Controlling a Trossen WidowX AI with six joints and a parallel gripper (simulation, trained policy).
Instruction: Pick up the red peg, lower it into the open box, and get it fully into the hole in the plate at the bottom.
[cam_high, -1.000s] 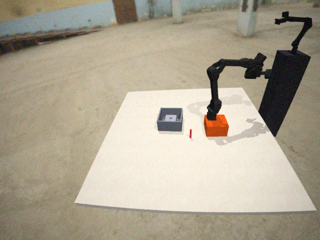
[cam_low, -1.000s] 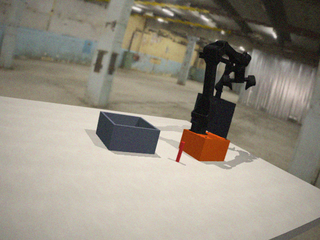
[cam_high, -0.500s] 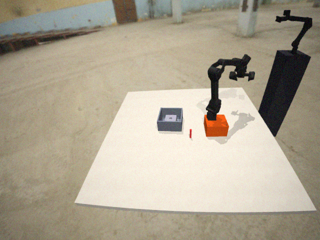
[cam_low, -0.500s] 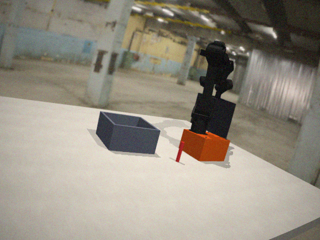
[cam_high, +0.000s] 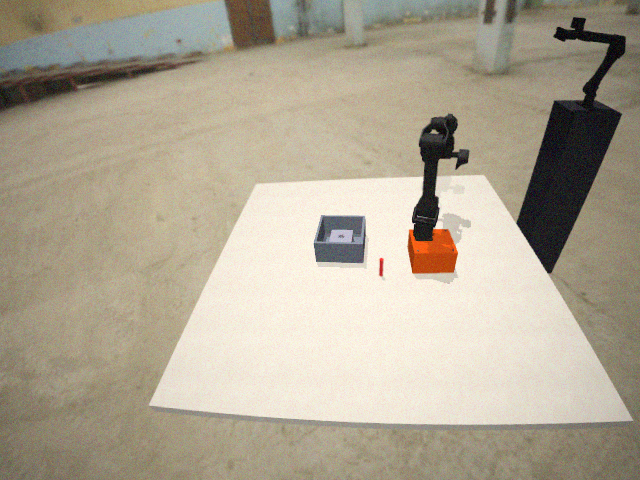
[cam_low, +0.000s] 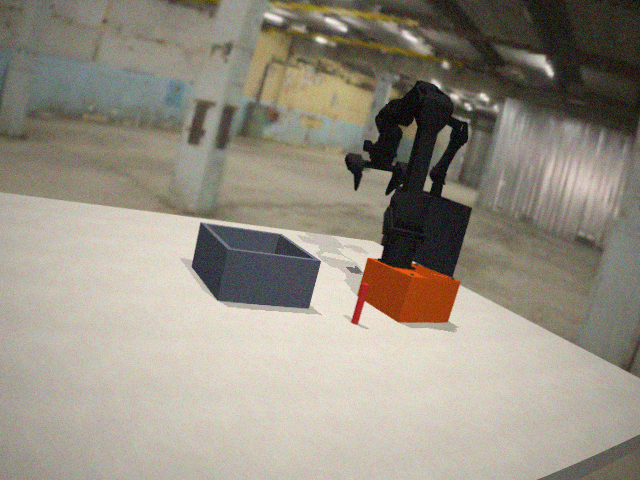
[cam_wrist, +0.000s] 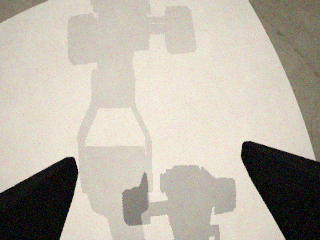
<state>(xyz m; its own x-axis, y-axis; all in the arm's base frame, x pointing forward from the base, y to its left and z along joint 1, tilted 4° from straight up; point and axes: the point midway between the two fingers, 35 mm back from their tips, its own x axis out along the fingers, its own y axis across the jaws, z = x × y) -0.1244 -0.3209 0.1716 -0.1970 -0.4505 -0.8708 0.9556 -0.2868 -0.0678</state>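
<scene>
Concrete hall behind white tabletop (cam_high: 372, 351) (cam_low: 289, 392) (cam_wrist: 210, 95); fingers (cam_low: 376, 180) spread; red peg (cam_high: 381, 267) (cam_low: 359, 303) between box (cam_high: 339, 252) (cam_low: 266, 279), orange block (cam_high: 434, 259) (cam_low: 426, 299).

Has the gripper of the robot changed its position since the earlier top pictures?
Yes. In the top view, the gripper has swung left, away from the tall black pedestal, which stands in the same place.
</scene>
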